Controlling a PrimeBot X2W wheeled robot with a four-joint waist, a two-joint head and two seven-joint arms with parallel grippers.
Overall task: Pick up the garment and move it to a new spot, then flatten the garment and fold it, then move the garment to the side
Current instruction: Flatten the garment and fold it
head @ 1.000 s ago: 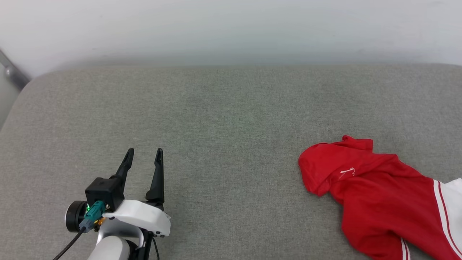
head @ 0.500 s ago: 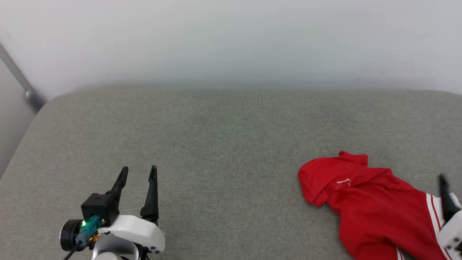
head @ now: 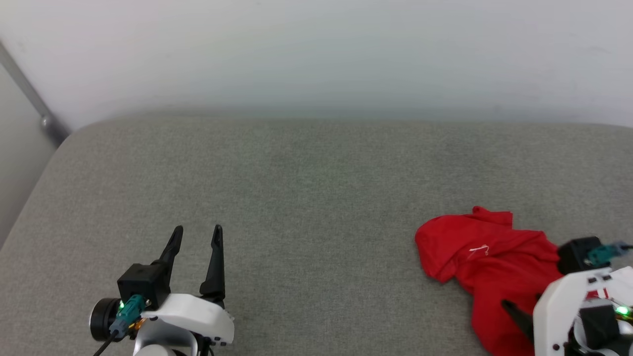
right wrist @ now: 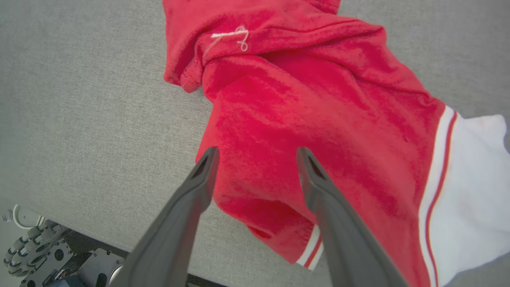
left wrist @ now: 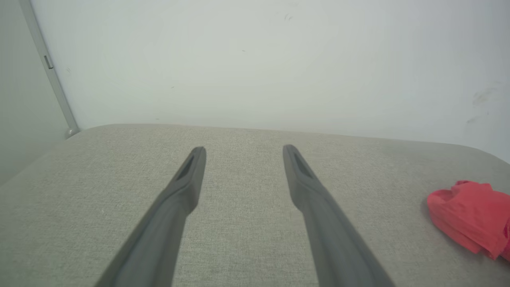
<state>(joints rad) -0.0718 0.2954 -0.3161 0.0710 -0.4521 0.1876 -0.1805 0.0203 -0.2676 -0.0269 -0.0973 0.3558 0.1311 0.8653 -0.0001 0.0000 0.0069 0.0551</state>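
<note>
Because the garment [head: 484, 262] lies bunched at one end of the grey cushion [head: 316, 188], everything else is best placed from it. Far to the garment's left, past the cushion's rounded corner, a metal rail [head: 29, 94] leans along the pale wall [head: 316, 49]. Nearer, but well apart from the garment on that same side, the left gripper [head: 198, 230] hovers over bare cushion. Its two dark fingers are spread wide with nothing between them. It looks parked out of the way, probably because no cloth lies within its reach.

The broad bare stretch between that gripper and the garment would, I judge, serve as the new spot. The garment itself is a crumpled red heap with a small loop of white thread [right wrist: 235, 36] on its upper fold. Its white sleeve [right wrist: 470, 191], edged in red-and-white striped trim, spreads on the side away from the left gripper.

Over the garment's near red edge the right gripper [right wrist: 257, 150] points down, fingers fully parted and holding nothing. The tips do not yet touch the cloth. The jaws are still in the air above the bunched red cloth, probably chosen because a bunched ridge gives more to pinch than flat fabric. The pick-up is not yet done.
</note>
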